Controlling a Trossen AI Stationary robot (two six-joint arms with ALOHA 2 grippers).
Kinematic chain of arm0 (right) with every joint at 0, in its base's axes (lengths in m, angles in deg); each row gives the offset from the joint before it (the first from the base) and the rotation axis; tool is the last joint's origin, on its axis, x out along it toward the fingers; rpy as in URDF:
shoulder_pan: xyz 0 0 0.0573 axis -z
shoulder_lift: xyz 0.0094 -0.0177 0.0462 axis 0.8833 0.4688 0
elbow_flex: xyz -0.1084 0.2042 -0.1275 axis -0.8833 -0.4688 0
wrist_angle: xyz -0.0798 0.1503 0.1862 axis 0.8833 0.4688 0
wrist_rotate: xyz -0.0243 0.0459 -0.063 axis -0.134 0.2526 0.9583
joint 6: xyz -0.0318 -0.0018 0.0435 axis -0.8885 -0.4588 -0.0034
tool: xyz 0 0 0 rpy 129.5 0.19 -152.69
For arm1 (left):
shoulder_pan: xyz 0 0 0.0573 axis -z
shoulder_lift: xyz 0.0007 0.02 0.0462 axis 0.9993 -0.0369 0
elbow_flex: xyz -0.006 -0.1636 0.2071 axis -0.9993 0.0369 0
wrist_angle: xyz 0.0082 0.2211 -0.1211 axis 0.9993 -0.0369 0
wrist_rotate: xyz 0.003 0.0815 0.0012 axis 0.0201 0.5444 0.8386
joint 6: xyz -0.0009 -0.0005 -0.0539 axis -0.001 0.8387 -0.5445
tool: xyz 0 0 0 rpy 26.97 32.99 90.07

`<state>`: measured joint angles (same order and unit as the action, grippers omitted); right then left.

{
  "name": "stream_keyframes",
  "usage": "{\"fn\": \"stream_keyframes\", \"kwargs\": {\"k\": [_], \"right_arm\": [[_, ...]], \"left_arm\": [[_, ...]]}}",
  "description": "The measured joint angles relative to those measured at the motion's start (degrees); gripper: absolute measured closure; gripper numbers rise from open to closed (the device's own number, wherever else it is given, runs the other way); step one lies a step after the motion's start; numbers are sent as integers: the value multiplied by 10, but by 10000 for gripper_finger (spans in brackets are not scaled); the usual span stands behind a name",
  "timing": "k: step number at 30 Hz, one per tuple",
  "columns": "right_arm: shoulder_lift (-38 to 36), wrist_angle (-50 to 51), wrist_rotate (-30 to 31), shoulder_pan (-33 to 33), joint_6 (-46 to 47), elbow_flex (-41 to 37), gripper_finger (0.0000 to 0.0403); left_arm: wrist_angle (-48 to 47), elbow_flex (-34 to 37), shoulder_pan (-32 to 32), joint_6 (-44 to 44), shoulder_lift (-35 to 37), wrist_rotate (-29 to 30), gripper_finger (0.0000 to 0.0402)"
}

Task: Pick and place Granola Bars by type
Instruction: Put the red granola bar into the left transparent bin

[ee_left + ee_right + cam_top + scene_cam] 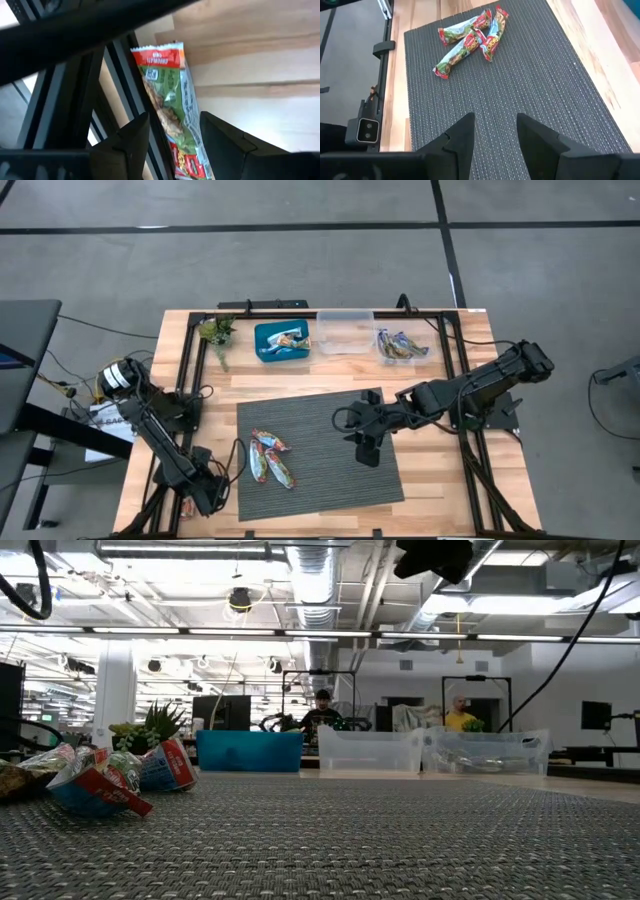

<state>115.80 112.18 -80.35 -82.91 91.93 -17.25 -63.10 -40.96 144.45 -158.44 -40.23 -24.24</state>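
Note:
A small heap of granola bars (271,458) with red ends and green print lies on the dark mat (320,480), near its left side. It also shows in the right wrist view (470,40) and the low view (100,778). My right gripper (495,122) hangs open and empty above the middle of the mat (365,448), to the right of the heap. My left gripper (205,500) is at the table's near left corner, part open around one more red-and-green bar (170,105). More bars lie in the blue tray (282,340) and the right clear bin (400,345). My left gripper's two fingers stand either side of the bar, by its long edges (162,125), not yet gripping it. The bar lies along the fingers and reaches back between them. Its far red end (157,57) sticks out past the fingertips, over the table's edge rail. Whether it rests on anything, I cannot tell.
An empty-looking clear bin (345,332) stands between the blue tray and the right bin at the far edge. A small plant (217,332) stands at the far left. Black frame rails (185,360) run along the table's sides. People show in the room behind (322,712).

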Motion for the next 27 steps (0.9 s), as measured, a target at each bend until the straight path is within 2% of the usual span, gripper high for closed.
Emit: {"fn": "stream_keyframes", "kwargs": {"k": [3,5,8,13,21,27], "right_arm": [[0,-2,0,0,0,0,265],[0,-2,0,0,0,0,265],[0,-3,0,0,0,0,265],[0,-5,0,0,-9,0,265],[0,-5,0,0,-9,0,265],[0,-5,0,0,-15,0,265]], "left_arm": [[-13,1,0,-2,0,6,233],[11,5,0,-1,0,7,233],[34,17,-1,5,-16,-19,242],[40,17,-3,39,-37,-37,286],[49,18,-6,60,-37,-33,387],[43,3,-16,95,-38,-16,398]]}}
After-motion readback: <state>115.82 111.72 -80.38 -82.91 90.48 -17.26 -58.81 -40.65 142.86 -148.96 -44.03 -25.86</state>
